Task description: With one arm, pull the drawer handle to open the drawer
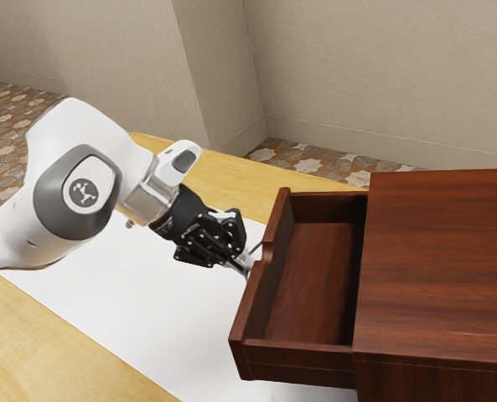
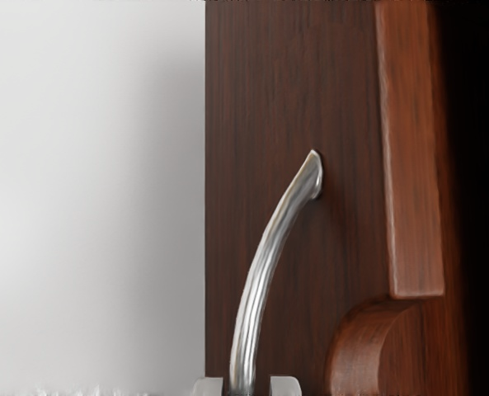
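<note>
The white Franka arm (image 1: 64,197) fills the exterior view's left, above a white mat (image 1: 147,310) spread on the light wooden table (image 1: 30,360). Its black gripper (image 1: 246,255) reaches to the exterior view's right, and its pale pads (image 2: 207,386) sit on either side of the curved metal drawer handle (image 2: 265,272), open around it. The handle is fixed to the dark wood drawer front (image 2: 252,99). Beyond it the drawer (image 1: 315,276) stands pulled well out, its inside bare, with its rear end under the top of the dark wooden cabinet (image 1: 441,260). Farther back are a patterned tiled floor (image 1: 315,159) and beige walls (image 1: 357,59).
</note>
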`<action>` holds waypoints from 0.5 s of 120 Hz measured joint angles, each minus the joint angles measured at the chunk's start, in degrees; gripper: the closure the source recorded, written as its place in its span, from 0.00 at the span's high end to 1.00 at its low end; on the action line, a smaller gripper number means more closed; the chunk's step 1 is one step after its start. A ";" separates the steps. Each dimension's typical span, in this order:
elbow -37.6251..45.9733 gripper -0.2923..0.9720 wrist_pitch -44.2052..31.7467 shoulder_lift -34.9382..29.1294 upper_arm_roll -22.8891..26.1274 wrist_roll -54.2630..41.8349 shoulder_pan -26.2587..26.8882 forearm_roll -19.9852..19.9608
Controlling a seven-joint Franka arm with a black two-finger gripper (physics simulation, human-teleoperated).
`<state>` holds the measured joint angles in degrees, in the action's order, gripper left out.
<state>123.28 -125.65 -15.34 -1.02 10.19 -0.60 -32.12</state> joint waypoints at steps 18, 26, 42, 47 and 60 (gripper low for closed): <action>0.68 0.20 0.11 -0.77 -0.79 -0.03 0.24 0.24; 0.86 0.19 0.14 -1.17 -1.23 -0.03 0.24 0.67; 1.22 0.19 0.31 -2.50 -1.83 0.01 0.26 1.17; 1.07 0.21 0.64 -3.52 -2.45 -0.01 0.27 1.22; -5.02 0.39 4.41 -7.68 -7.21 -0.03 0.29 3.03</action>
<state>118.26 -121.24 -23.02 -8.23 10.16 -0.31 -29.10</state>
